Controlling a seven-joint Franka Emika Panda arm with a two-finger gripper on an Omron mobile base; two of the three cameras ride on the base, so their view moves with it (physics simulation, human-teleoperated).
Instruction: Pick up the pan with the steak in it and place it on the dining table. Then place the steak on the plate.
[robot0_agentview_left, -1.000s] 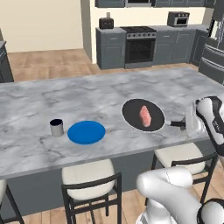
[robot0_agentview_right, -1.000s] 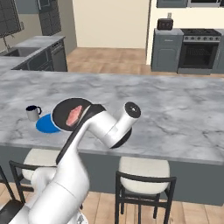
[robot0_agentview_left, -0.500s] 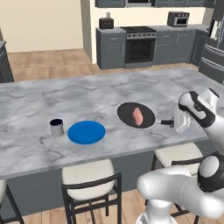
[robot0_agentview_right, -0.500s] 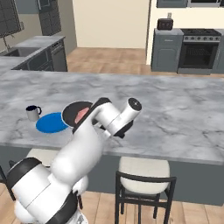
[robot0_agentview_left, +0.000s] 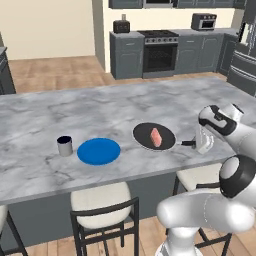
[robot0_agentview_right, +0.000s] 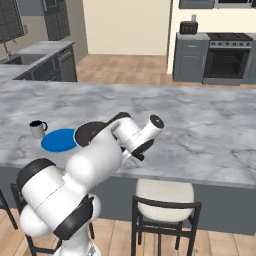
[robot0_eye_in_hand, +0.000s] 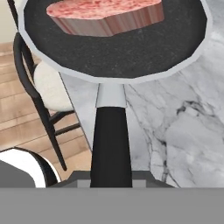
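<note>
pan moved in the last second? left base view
Yes. The pan has slid left along the dining table, toward the blue plate, so the gap between them has narrowed. The steak rides inside it.

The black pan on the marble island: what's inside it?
A single pinkish-red steak lies in the pan, off centre on the dark base. Nothing else shows inside. The pan bottom beneath the steak is covered, so what lies under it cannot be seen.

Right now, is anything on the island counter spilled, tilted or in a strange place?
Nothing stands out. The steak lies flat in the pan, with the gripper shut on its handle. The blue plate and the mug stand upright on the dining table.
</note>
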